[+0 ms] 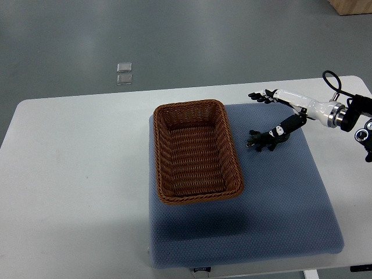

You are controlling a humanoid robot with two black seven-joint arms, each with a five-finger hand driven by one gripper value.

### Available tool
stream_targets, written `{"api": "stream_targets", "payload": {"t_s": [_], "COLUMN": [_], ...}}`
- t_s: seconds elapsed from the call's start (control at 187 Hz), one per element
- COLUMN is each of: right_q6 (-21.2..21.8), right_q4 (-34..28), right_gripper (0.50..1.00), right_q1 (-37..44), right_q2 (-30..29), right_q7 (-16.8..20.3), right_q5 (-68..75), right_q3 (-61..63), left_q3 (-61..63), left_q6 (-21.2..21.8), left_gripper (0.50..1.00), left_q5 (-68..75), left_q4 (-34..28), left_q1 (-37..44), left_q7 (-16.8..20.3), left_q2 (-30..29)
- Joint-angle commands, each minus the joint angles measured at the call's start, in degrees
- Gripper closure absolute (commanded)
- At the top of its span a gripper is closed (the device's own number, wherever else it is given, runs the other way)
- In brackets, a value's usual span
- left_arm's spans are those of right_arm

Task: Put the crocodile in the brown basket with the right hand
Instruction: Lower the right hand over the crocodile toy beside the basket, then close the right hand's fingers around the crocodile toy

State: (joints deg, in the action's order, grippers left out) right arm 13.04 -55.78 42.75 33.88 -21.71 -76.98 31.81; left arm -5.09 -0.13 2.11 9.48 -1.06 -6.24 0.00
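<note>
Crocodile (pixel 265 138): small dark toy on blue mat (pixel 279 197), just right of brown basket (pixel 189 106), tail end beneath right hand (pixel 290 100). Likely light and rubbery, legs may snag; grasp mid-body. Hand's hold: nothing.

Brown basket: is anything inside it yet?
No, the brown basket shows only its bare woven floor from wall to wall.

A blue padded mat (pixel 279 203) covers the right half of the white desk (pixel 75 174) to its near edge; two small clear squares (pixel 124 74) lie on the floor (pixel 232 35).
</note>
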Motion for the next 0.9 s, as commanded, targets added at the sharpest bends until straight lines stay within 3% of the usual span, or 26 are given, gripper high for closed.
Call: {"api": "stream_targets", "payload": {"t_s": [0.0,0.129,0.541,0.894], "right_q6": [-0.5,-2.1,-14.4,-15.4], "right_q4": [-0.1,0.0,4.7,6.3], "right_gripper": [0.572,0.572,0.574,0.611], "right_q1": [2.0,3.5,8.1,8.8], "right_q2": [1.1,1.4,-0.9,-1.3], "right_q7": [-0.2,-0.2,0.4,0.4], "right_q5": [-4.7,-7.0,-11.6,-14.3], "right_q3": [-3.4,-7.1,-21.7,-23.7], "left_q3": [0.0,0.0,0.0,0.0], "left_q6": [0.0,0.0,0.0,0.0], "left_gripper": [0.500,0.500,0.500,0.500], "left_q5": [0.0,0.0,0.0,0.0], "left_q4": [0.0,0.0,0.0,0.0], "left_q1": [0.0,0.0,0.0,0.0], "left_q7": [0.0,0.0,0.0,0.0], "left_q2": [0.0,0.0,0.0,0.0]}}
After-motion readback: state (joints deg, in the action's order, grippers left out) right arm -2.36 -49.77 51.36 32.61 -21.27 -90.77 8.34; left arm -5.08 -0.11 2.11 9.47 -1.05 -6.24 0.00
